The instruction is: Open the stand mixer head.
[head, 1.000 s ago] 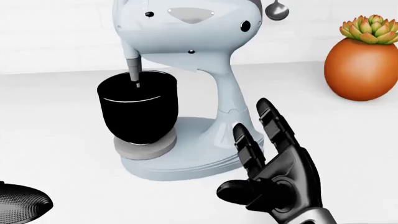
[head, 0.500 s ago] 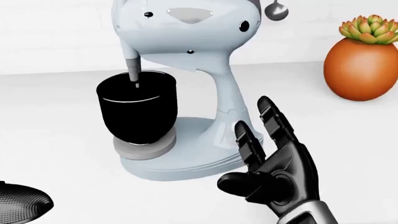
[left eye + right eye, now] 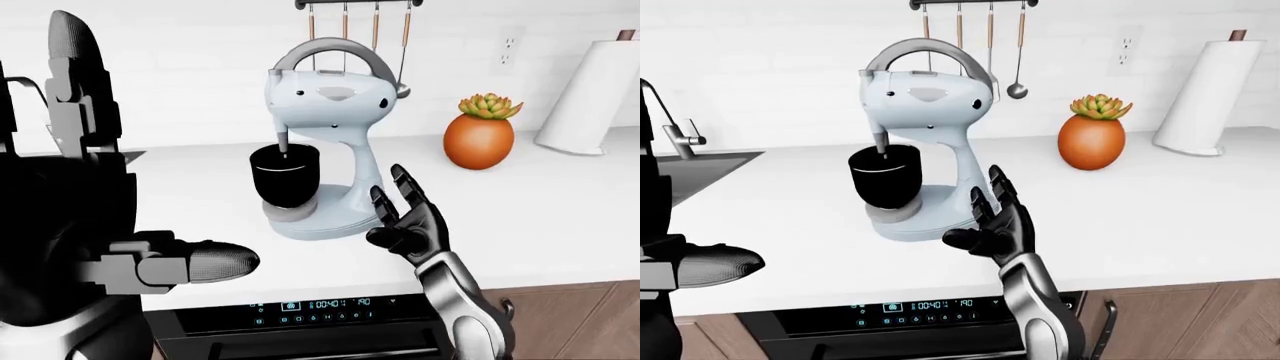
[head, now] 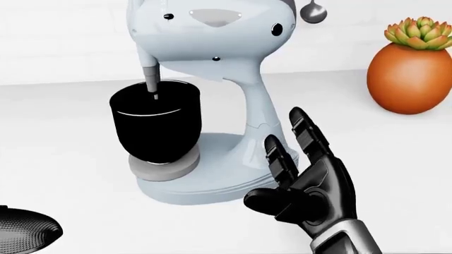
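Standing on the white surface (image 3: 560,202) in the left-eye view, the mixer (image 3: 325,142) has its head down over the black bowl (image 3: 285,175), while the head view shows the right hand (image 4: 311,185) just beside its base with fingers (image 4: 305,132) spread apart, and the right-eye view shows the left hand (image 3: 695,266) at the left edge, fingers apart.

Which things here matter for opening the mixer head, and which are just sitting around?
For the job: stand mixer, its black bowl, the open right hand beside its base.

Just there: orange succulent pot, paper towel roll, hanging utensils, faucet.
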{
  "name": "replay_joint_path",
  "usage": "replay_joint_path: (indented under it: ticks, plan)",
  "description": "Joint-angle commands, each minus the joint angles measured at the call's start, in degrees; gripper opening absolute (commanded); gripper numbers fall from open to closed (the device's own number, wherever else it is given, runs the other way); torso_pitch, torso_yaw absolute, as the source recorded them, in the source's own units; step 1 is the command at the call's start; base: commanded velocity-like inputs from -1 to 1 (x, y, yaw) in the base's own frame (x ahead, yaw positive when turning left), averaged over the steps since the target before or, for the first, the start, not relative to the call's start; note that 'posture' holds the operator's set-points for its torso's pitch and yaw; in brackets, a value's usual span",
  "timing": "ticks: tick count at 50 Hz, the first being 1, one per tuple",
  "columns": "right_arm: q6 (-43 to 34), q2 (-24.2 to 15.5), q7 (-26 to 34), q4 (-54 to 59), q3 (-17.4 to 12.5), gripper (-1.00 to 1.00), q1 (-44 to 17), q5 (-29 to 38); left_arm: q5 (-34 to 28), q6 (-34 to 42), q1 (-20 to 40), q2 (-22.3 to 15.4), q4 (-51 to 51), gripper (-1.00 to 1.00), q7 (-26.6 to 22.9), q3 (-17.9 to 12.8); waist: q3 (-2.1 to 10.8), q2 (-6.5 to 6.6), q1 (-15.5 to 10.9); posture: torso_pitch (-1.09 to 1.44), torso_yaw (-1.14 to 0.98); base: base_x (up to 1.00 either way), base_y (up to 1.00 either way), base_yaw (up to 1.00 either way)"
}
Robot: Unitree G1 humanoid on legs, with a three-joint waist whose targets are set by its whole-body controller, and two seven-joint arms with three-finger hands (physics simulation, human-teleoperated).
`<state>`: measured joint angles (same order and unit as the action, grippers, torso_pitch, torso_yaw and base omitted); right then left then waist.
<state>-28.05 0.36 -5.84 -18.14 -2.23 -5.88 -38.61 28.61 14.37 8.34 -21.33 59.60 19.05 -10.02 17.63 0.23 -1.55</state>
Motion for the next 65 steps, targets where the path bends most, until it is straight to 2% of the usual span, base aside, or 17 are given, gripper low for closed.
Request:
replay_joint_path:
  ticks: [1, 34, 41, 55, 65]
  plan:
    - [1.62, -0.04, 0.55, -1.98, -0.23, 1.00, -1.77, -0.27, -0.42, -0.82, 0.86, -0.44, 0.39, 1.00, -0.10, -0.07, -0.06, 0.13, 0.00, -0.43, 0.00, 0.00, 0.00, 0.00]
    - [4.15, 0.13, 1.91, 2.87, -0.19, 1.00, -3.23, 1.31, -0.41, -0.22, 1.12, 0.16, 0.39, 1.00, -0.56, -0.63, -0.08, 0.23, 0.03, -0.43, 0.00, 0.00, 0.00, 0.00]
    - [0.14, 0.05, -0.77, -5.74, 0.42, 1.00, -1.49, -0.75, -0.84, 0.06, 1.14, 0.78, 0.39, 1.00, -1.22, -0.91, -0.16, 0.14, -0.11, -0.43, 0.00, 0.00, 0.00, 0.00]
    - [-2.63, -0.51, -2.73, -13.18, 0.21, 1.00, 1.31, -3.47, 0.32, -0.67, 0.91, -0.83, 0.39, 1.00, 0.05, -1.03, -0.12, 0.00, -0.10, -0.43, 0.00, 0.00, 0.00, 0.00]
    - [-4.27, -0.68, -3.56, -15.91, -0.02, 1.00, 1.53, -4.80, -0.34, -0.72, 0.75, -0.35, 0.39, 1.00, -0.33, -0.58, -0.08, -0.06, -0.06, -0.43, 0.00, 0.00, 0.00, 0.00]
